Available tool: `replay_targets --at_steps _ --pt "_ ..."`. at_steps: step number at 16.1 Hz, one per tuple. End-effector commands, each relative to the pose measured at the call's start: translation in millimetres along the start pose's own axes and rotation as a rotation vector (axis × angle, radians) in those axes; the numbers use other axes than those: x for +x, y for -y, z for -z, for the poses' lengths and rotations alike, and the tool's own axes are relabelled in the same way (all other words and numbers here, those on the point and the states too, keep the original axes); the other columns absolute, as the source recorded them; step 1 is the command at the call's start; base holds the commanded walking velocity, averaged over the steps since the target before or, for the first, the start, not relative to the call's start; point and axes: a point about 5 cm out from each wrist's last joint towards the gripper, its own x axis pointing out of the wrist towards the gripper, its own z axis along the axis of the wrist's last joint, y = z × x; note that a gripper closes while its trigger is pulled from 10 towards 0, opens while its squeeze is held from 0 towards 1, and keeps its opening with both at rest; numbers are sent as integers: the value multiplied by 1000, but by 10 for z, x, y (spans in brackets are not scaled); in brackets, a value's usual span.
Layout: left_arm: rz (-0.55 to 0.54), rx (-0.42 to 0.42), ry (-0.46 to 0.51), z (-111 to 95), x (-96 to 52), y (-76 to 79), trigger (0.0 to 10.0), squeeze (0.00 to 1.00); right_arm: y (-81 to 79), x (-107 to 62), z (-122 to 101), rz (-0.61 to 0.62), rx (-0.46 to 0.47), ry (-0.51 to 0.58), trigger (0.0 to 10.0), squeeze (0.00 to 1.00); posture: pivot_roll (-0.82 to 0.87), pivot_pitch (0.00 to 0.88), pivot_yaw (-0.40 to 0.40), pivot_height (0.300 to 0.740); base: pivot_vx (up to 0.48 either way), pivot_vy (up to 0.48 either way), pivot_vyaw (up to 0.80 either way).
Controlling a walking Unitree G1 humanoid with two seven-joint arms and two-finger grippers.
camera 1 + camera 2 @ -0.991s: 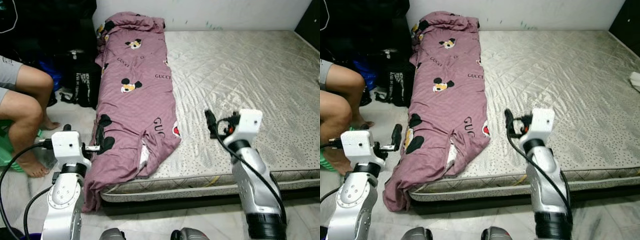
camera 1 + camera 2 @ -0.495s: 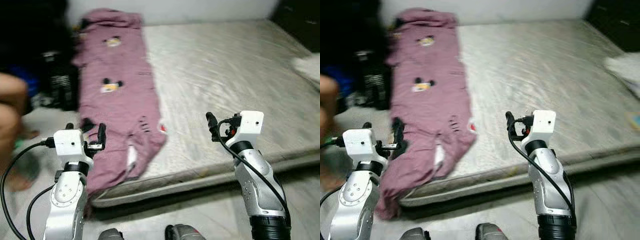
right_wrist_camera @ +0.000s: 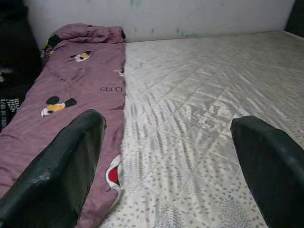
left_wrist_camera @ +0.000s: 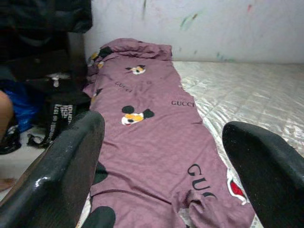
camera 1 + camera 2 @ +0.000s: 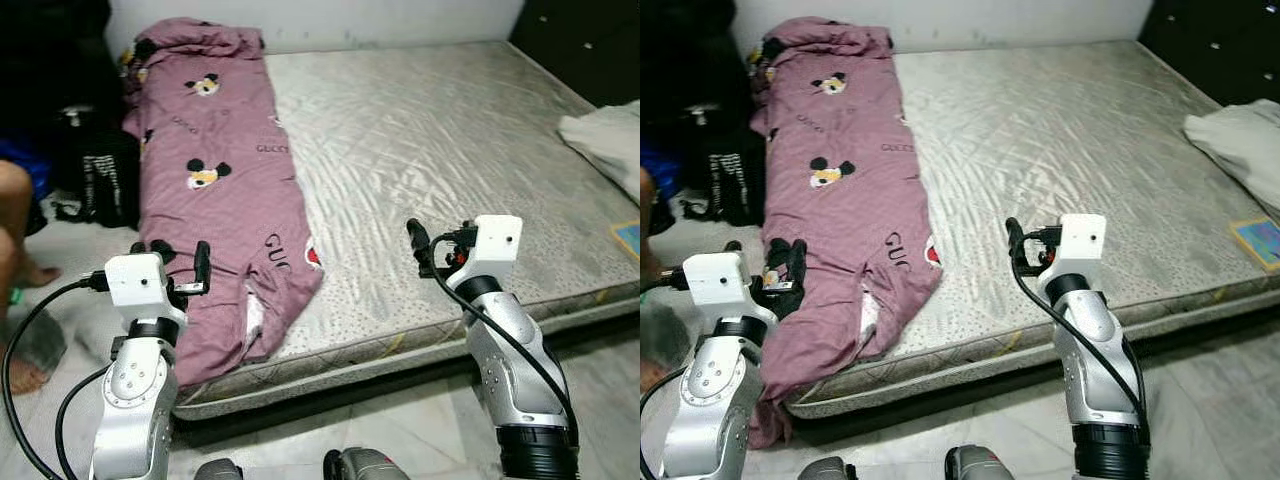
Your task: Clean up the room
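The robot stands at the foot of a bare mattress [image 5: 450,150]. A mauve cartoon-print blanket [image 5: 215,190] lies in a long strip along the mattress's 9 o'clock side, bunched at 12 o'clock by the wall, its near end spilling over the edge toward the floor.

The left gripper [image 5: 172,262] hovers just at the blanket's near end, fingers wide apart and holding nothing, as its wrist view confirms. The right gripper [image 5: 420,240] hangs over the mattress's near edge at about 3 to 4 o'clock of the blanket, also spread open and empty.

The step in hand looks like an approach to gather the blanket. To do it well, each of the 2 grippers should take a thick fold near the hanging corner, not a single thin layer, and lift before pulling so the cloth does not drag on the floor.

A person's leg [image 5: 12,200] and black bags [image 5: 95,180] crowd the 9 o'clock side, so there is little room there. White cloth [image 5: 605,135] lies at 2 o'clock. The floor at 4 o'clock looks open.
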Motion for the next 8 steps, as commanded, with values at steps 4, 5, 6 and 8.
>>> replay_targets --at_steps 4,5,6,8 --pt "1 0 -14 11 34 29 10000 0 -5 34 -6 -13 8 -4 10000 0 -72 62 -32 685 0 0 0" --pt "-1 -3 -15 11 39 28 10000 0 -3 36 -8 -13 9 -4 10000 0 -73 63 -31 680 0 0 0" --pt "-3 -6 -15 10 48 26 10000 0 -3 41 -11 -14 9 -3 10000 0 -73 63 -31 670 0 0 0" --pt "-3 -5 -8 -10 85 24 10000 0 -8 70 -28 -18 7 2 10000 0 -75 66 -35 651 0 0 0"
